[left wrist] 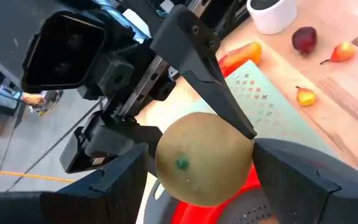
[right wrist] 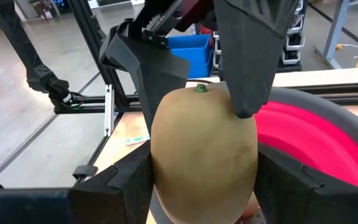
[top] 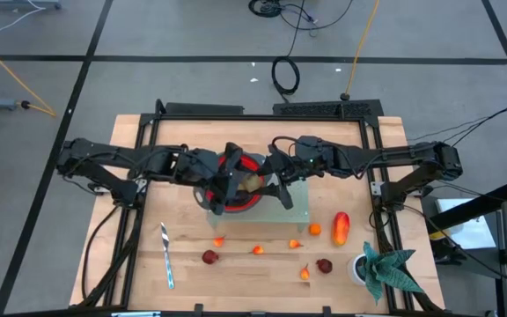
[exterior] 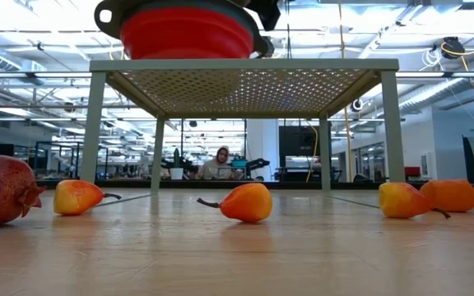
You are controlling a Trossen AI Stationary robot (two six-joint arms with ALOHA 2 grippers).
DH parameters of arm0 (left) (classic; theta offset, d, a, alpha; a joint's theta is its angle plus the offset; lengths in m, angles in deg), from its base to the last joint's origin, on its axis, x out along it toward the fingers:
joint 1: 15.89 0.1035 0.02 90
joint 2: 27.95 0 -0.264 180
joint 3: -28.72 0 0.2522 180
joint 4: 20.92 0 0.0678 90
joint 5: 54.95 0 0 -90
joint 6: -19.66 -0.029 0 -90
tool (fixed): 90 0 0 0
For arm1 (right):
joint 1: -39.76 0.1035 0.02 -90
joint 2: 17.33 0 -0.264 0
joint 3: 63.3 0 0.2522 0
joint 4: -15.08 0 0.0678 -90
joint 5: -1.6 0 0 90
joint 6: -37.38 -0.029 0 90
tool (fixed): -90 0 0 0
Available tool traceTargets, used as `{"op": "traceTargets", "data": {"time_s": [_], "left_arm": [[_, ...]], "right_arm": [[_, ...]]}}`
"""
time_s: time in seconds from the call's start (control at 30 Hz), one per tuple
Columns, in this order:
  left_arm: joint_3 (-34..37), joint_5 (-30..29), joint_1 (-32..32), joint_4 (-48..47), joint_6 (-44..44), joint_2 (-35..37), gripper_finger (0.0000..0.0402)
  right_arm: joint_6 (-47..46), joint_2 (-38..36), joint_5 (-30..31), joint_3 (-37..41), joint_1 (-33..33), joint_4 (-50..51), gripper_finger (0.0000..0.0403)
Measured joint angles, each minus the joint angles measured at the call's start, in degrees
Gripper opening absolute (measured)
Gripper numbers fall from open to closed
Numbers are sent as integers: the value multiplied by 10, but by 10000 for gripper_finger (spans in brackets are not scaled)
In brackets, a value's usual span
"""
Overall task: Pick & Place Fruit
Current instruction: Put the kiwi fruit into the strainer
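1. Wooden table (top: 183,264) boards carried a pale green perforated stand (top: 299,204), with concrete floor and cables beyond.
2. At the table's middle, the left gripper (left wrist: 201,171) and the right gripper (right wrist: 204,168) met over a red bowl with a grey rim (top: 245,195) set on that stand.
3. Between them sat a brownish-green oval kiwi (right wrist: 204,152), matte and faintly speckled, with a small green stem dot on one end.
4. Both grippers' fingers pressed against this kiwi, each pair pinching it from opposite sides.
5. It hung just above the bowl's rim; whether the bowl held anything else could not be told.
6. Well apart from the grippers, on bare boards, lay a long red-orange piece (top: 340,227), two dark red round fruits (top: 209,257), tiny orange pieces (top: 258,250) and a silver knife (top: 166,255).
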Motion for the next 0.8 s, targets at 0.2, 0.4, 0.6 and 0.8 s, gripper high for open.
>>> {"op": "traceTargets", "data": {"time_s": [0.2, 0.4, 0.6, 0.8], "left_arm": [[0, 29, 4, 5, -33, -8, 285], [0, 30, 4, 3, -58, -17, 285], [0, 29, 5, 2, -61, -17, 284], [0, 29, 5, -1, -61, -15, 244]], "right_arm": [[0, 0, -5, 0, 0, 4, 223], [0, 0, -5, 0, 0, 5, 218], [0, 1, -4, 0, 0, 5, 223], [0, 1, -4, 0, 0, 5, 221]]}}
